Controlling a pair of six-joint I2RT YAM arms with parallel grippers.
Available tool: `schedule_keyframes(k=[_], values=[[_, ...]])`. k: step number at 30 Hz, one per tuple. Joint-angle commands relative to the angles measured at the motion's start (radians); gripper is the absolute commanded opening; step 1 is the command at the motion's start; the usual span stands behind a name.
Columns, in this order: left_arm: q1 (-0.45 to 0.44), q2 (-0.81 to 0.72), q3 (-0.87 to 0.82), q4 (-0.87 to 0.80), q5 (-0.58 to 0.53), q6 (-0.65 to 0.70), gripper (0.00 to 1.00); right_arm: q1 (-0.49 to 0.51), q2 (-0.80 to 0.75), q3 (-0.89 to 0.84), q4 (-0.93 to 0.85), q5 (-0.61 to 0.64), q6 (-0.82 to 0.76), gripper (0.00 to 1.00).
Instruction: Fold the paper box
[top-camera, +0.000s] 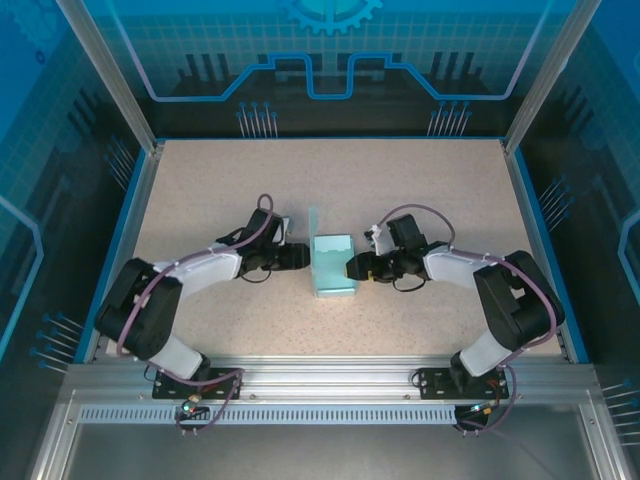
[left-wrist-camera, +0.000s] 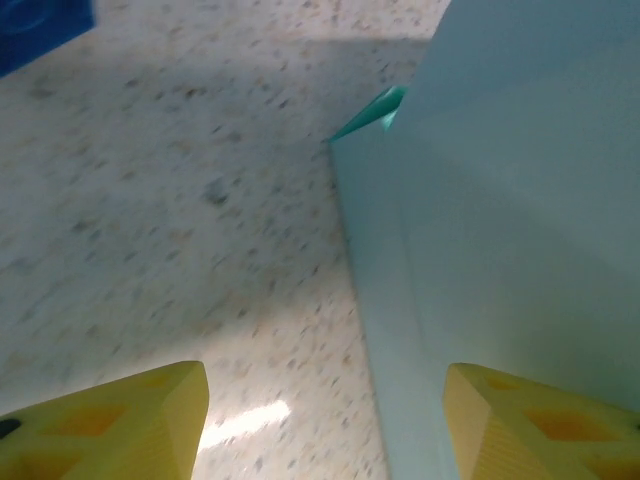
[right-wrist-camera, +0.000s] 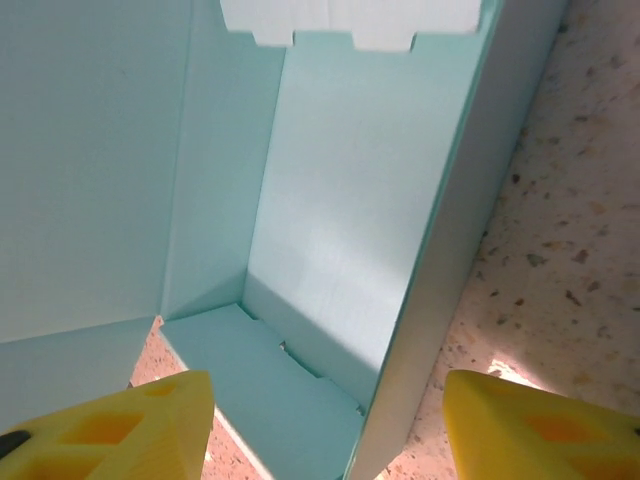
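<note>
The paper box (top-camera: 332, 265) is pale cyan card, partly folded, lying at the table's middle with one flap (top-camera: 313, 222) standing up at its far left corner. My left gripper (top-camera: 303, 258) is at the box's left side and my right gripper (top-camera: 353, 268) at its right side. In the left wrist view the yellow fingers (left-wrist-camera: 120, 425) stand apart around the left gripper's middle (left-wrist-camera: 325, 430), with the box's outer wall (left-wrist-camera: 500, 200) running between them. The right gripper (right-wrist-camera: 325, 430) is open too, straddling a side wall (right-wrist-camera: 470, 230) and looking into the box's inside (right-wrist-camera: 340, 200).
The speckled beige table (top-camera: 200, 190) has a blue raised border and metal posts at its corners. Both arm bases sit at the near rail (top-camera: 320, 380). A dark blue shape (left-wrist-camera: 40, 25) shows at the left wrist view's top left corner.
</note>
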Motion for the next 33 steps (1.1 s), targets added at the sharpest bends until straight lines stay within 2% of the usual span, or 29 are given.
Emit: schedule_keyframes(k=[1, 6, 15, 17, 20, 24, 28, 33], values=[[-0.005, 0.082, 0.095, 0.063, 0.063, -0.012, 0.64, -0.028, -0.027, -0.023, 0.034, 0.008, 0.018, 0.63], [-0.013, 0.223, 0.265, 0.018, 0.106, 0.02, 0.63, -0.042, -0.038, -0.032, 0.042, 0.022, 0.02, 0.61], [-0.01, 0.468, 0.651, -0.145, 0.133, 0.1, 0.63, 0.008, -0.072, -0.074, 0.12, 0.051, 0.093, 0.59], [0.002, 0.5, 0.726, -0.183, 0.122, 0.116, 0.63, -0.002, -0.105, -0.071, 0.053, 0.109, 0.052, 0.6], [0.033, 0.505, 0.797, -0.222, 0.107, 0.141, 0.64, -0.025, -0.209, -0.045, -0.099, 0.263, -0.06, 0.6], [0.074, 0.449, 0.807, -0.246, 0.064, 0.175, 0.66, -0.057, -0.286, 0.036, -0.248, 0.442, -0.233, 0.6], [0.098, 0.342, 0.707, -0.187, 0.042, 0.162, 0.66, -0.112, -0.213, 0.151, -0.325, 0.441, -0.37, 0.57], [0.098, 0.196, 0.555, -0.112, 0.033, 0.147, 0.67, -0.115, -0.064, 0.289, -0.39, 0.433, -0.497, 0.56]])
